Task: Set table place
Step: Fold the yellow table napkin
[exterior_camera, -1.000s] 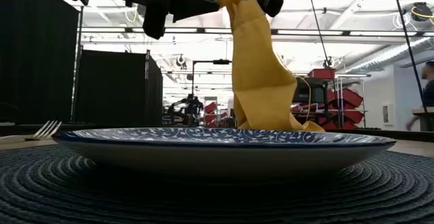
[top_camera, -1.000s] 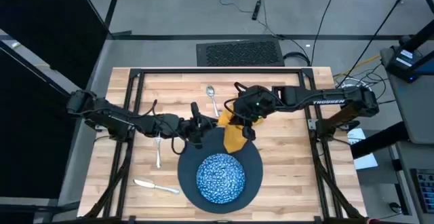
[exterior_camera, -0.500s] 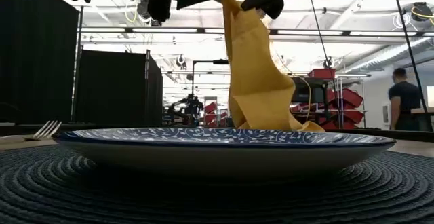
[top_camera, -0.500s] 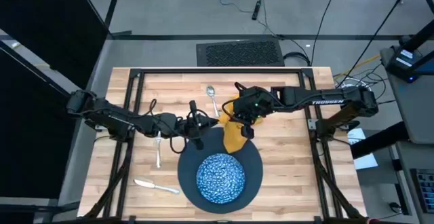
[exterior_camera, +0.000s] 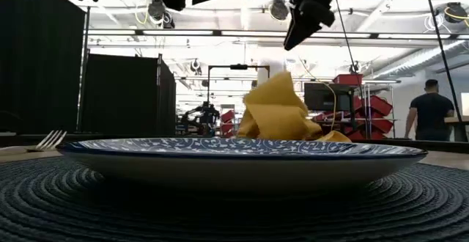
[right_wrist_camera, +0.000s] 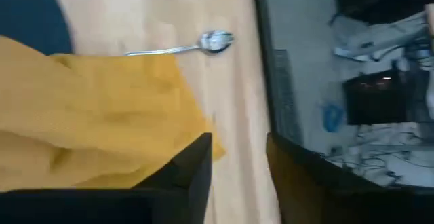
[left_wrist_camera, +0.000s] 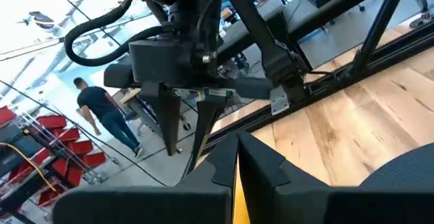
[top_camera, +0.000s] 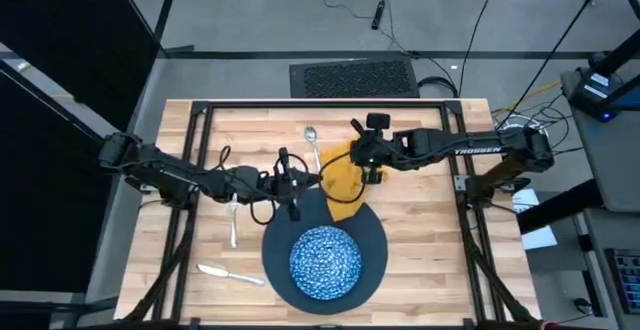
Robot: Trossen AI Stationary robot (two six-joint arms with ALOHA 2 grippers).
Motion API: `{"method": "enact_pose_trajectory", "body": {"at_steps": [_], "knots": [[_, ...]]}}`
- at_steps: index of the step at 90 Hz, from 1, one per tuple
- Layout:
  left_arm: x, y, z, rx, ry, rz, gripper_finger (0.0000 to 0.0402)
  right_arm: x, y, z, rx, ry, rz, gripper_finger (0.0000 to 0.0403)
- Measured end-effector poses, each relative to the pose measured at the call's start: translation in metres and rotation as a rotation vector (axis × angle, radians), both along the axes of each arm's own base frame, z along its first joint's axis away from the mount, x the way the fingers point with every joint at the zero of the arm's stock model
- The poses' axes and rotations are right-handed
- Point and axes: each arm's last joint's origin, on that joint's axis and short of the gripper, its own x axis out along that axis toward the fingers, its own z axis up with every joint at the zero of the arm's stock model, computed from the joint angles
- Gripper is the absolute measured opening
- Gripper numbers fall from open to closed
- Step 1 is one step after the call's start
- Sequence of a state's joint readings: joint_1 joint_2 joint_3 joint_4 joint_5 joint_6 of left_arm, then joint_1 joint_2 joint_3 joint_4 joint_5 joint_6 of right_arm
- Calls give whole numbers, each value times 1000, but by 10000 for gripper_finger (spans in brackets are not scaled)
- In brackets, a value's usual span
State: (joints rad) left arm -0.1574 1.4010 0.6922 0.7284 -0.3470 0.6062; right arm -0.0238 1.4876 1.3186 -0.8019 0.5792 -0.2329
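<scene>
The mustard-yellow napkin lies in a crumpled heap, its near part on the far rim of the large dark round placemat, the rest on the table. The blue-patterned plate sits on the placemat. My left gripper hovers just left of the napkin, its fingers a thin slit apart with yellow showing through. My right gripper hangs open above the napkin's far right part, nothing between its fingers.
The spoon lies just beyond the napkin. The fork and the knife lie left of the plate. A black frame runs round the tabletop. A person walks in the room far behind.
The napkin, which hung stretched between both grippers above the placemat's far rim, has dropped from them and collapsed into a low heap. My right gripper has turned and drawn a little toward the table's right edge.
</scene>
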Motion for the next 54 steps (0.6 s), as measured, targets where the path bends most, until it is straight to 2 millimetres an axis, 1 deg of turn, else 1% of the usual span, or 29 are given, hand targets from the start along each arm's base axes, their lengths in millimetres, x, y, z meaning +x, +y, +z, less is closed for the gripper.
{"method": "enact_pose_trajectory", "body": {"at_steps": [12,31,42,54], "knots": [[0,0,0,-71,-18,7,0,2,0,1,-8,-9,12,170],[-1,-2,2,-91,-38,27,0,2,0,1,-19,5,29,190],[-2,-2,10,-172,-115,49,0,0,-1,0,-18,22,27,194],[-5,-7,23,-181,-154,35,0,0,-5,0,-17,19,14,194]]}}
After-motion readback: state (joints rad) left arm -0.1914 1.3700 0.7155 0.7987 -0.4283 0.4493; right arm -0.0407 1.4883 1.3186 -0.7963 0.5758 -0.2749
